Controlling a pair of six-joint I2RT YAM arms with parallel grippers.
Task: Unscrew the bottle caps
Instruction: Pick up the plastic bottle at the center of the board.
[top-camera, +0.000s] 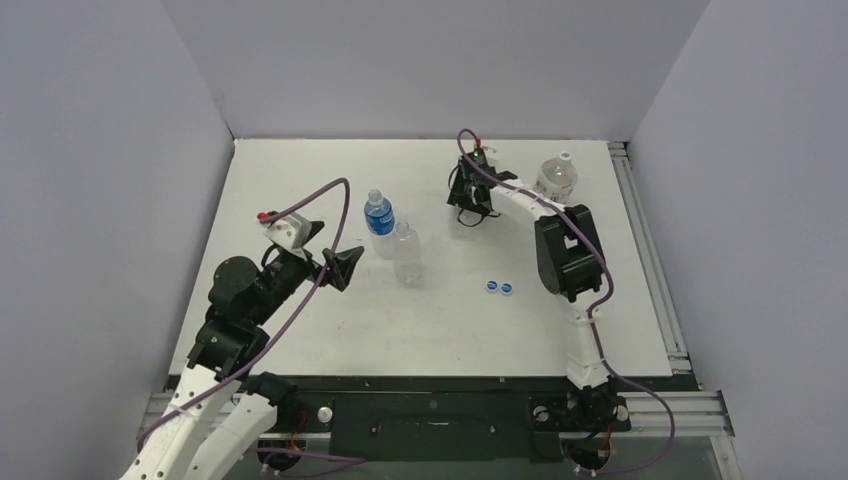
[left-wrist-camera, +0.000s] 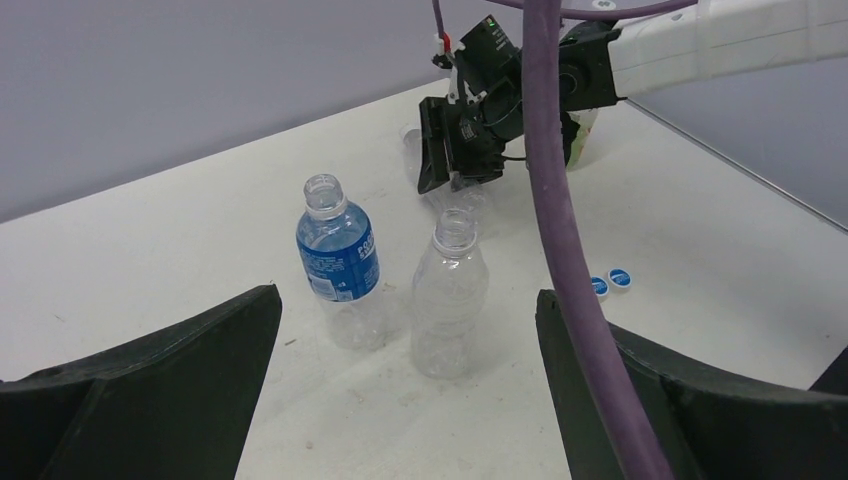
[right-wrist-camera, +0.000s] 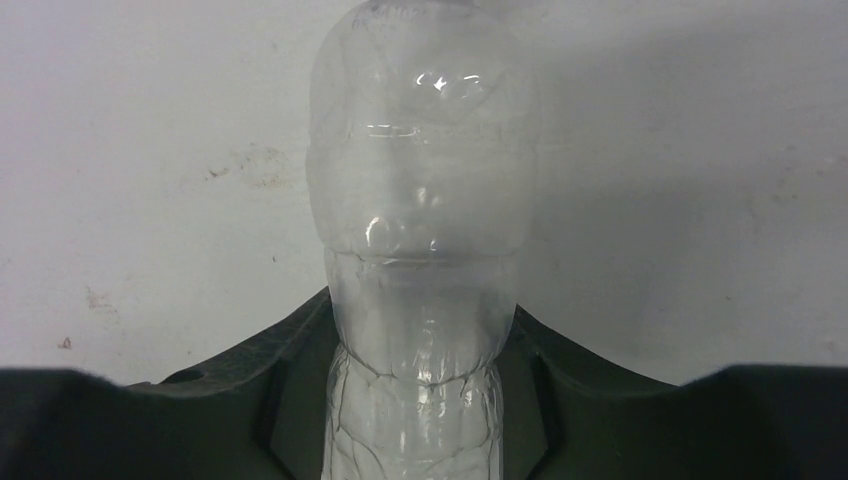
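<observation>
White cap (top-camera: 566, 157): seated on the wide bottle (top-camera: 553, 180), far right of the table (top-camera: 620, 320), just beyond the right arm. It is the only cap plainly on a bottle.

Two blue caps (top-camera: 491, 286): loose, side by side on the table, near the middle, right of the open bottles.

Blue-labelled bottle (left-wrist-camera: 338, 262) and plain bottle (left-wrist-camera: 449, 290): upright, close together but apart, necks open, both look empty.

Third bottle (right-wrist-camera: 420, 200): clear and plain, at the far middle of the table, caught between the right gripper's fingers. Its top runs out of the wrist view, so whether a cap sits on it cannot be told.

Right gripper (top-camera: 470, 192): closed on that bottle's crinkled body.

Left gripper (top-camera: 340, 268): fingers spread wide, holding nothing, facing the two open bottles from the near left.

Handling, as judgement:
- Bottles are thin-walled and empty, so very light and soft. A hard squeeze will buckle them, and a light one may let them spin or tip.
- Best hold is probably low on the body or at the stiffer shoulder, with one gripper bracing.
- Caps are tiny, hard and likely ribbed. Pinch across the rim from above and twist, keeping the other arm's grip firm against the turn.
- The wide bottle's label may be slicker than bare plastic.
</observation>
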